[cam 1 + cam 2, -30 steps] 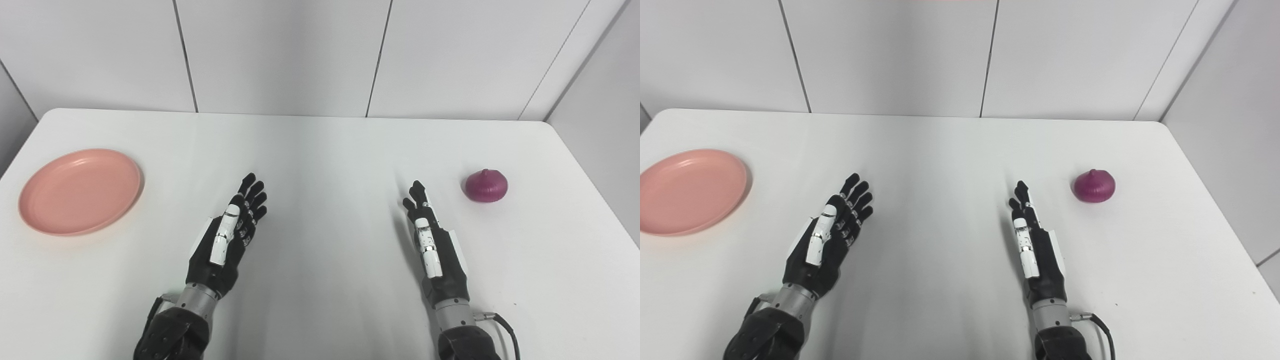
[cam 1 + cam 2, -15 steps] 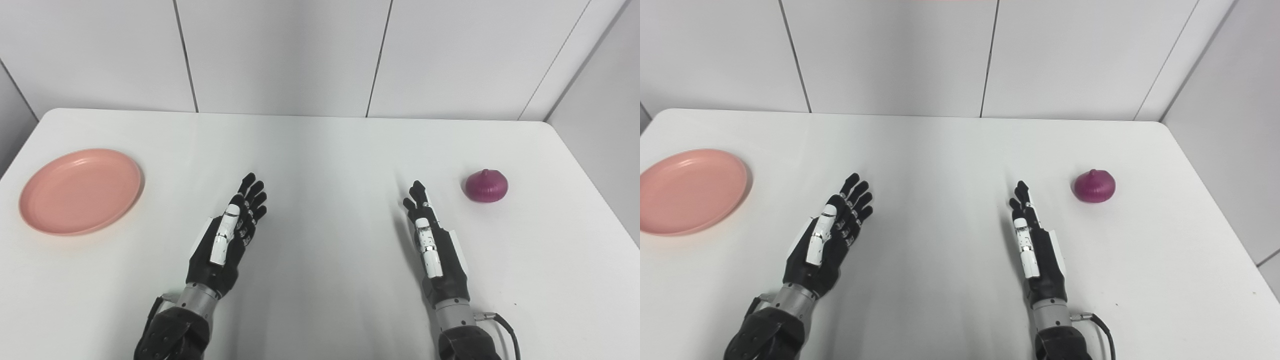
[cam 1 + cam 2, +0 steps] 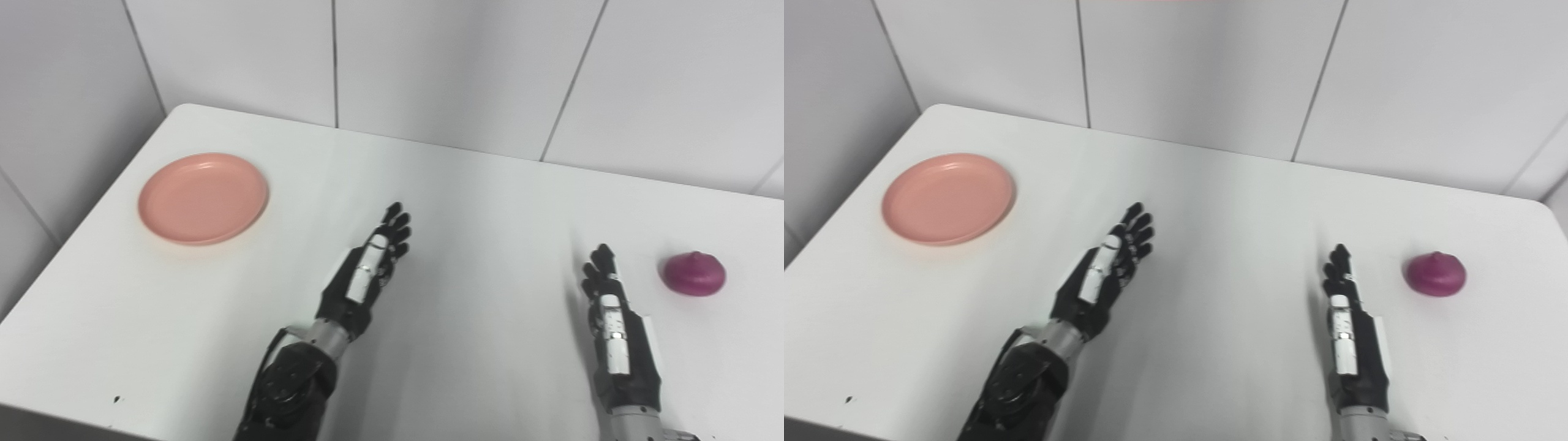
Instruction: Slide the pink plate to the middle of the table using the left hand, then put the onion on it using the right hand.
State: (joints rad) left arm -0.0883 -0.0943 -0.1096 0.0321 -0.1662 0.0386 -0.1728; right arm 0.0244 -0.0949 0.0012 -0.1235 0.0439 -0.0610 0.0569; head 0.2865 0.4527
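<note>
An empty pink plate (image 3: 203, 198) lies flat near the table's far left corner. A purple-red onion (image 3: 695, 274) sits on the table at the right. My left hand (image 3: 367, 270) hovers over the table's middle, open, fingers stretched forward, well to the right of the plate. My right hand (image 3: 615, 318) is open too, held edge-on, a short way left of the onion and nearer to me. Neither hand touches anything.
The white table (image 3: 478, 202) ends at a tiled wall (image 3: 429, 67) behind and at a wall on the left. Its front left edge (image 3: 37, 410) shows, with a small dark speck (image 3: 116, 399) near it.
The whole picture has shifted: the camera turned left and tilted, so plate, hands and onion sit further right in view. The things themselves have not moved and both hands stay open.
</note>
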